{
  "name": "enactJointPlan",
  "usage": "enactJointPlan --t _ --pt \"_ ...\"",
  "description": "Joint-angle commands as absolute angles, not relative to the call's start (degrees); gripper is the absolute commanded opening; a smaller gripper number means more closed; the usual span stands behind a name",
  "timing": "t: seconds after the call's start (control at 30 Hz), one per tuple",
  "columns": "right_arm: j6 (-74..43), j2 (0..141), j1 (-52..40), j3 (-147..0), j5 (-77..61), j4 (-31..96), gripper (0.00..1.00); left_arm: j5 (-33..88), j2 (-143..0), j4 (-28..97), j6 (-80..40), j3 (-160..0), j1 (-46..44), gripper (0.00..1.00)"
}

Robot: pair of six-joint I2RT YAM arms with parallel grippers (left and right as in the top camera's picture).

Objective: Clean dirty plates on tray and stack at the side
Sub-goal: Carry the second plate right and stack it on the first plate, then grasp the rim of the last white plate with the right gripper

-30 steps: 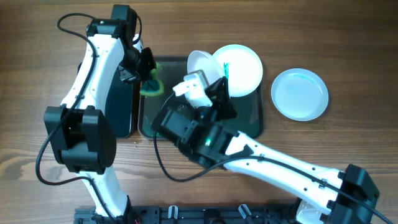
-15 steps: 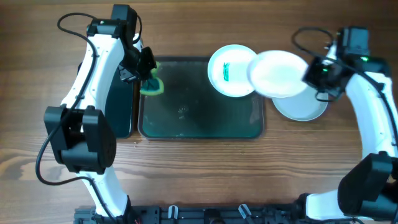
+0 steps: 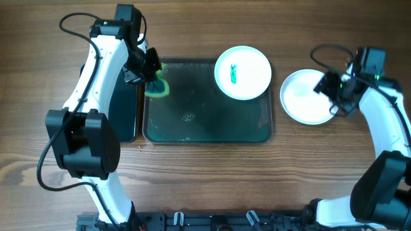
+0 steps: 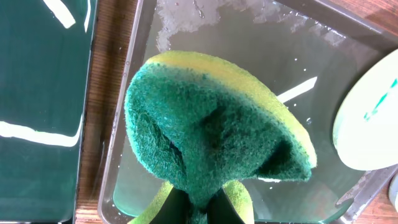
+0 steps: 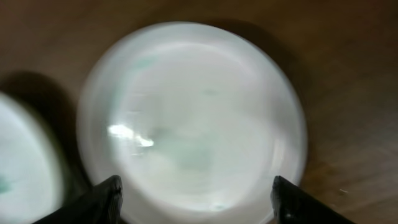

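Note:
The dark green tray [image 3: 192, 125] lies mid-table. On its far right corner sits a white plate [image 3: 242, 72] with a teal smear, its edge also showing in the left wrist view [image 4: 373, 118]. Another white plate [image 3: 302, 99] rests on the table right of the tray, blurred in the right wrist view [image 5: 193, 118]. My right gripper [image 3: 326, 86] hovers over its right side, open [image 5: 196, 205], fingers [image 5: 102, 202] wide apart and touching nothing. My left gripper [image 3: 149, 72] is shut [image 4: 199, 208] on a green-and-yellow sponge [image 4: 211, 124] above the tray's far left corner [image 4: 186, 25].
A narrower dark bin [image 3: 122, 109] stands just left of the tray, under the left arm. Water drops lie on the tray floor [image 3: 187, 117]. A second plate's edge [image 5: 18, 162] shows at the left of the right wrist view.
My right arm carried a white plate from the tray to the right, set it down on the plate lying there and opened. The left arm and sponge stayed still.

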State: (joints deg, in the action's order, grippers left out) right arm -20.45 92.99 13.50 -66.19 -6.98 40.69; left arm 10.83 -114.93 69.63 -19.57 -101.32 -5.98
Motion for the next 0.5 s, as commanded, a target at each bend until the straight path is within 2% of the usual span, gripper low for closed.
enactJointPlan --t 0.0,0.07,0.1,0.23,0.47 --pt "-20.3 92.5 6.5 -72.3 -15.3 38.4 0.71 12.0 -113.6 69.7 -18.4 -102.2 -6.3 0.04" --pt "-24.8 94.5 1.5 -72.3 -15.0 35.1 0.54 12.0 -113.6 69.7 -18.4 -102.2 -6.3 0.04" --pt "-27.8 96.4 -0.8 -72.3 -14.7 34.4 0.41 12.0 -113.6 69.7 -18.4 -102.2 -6.3 0.04" --pt "-37.4 105.0 -7.8 -72.3 -12.1 34.3 0.18 12.0 -113.6 69.8 -18.4 -102.2 -6.3 0.04" --pt "-35.9 115.6 -11.2 -72.3 -9.8 34.7 0.16 11.9 -113.6 69.9 -18.4 -102.2 -6.3 0.04"
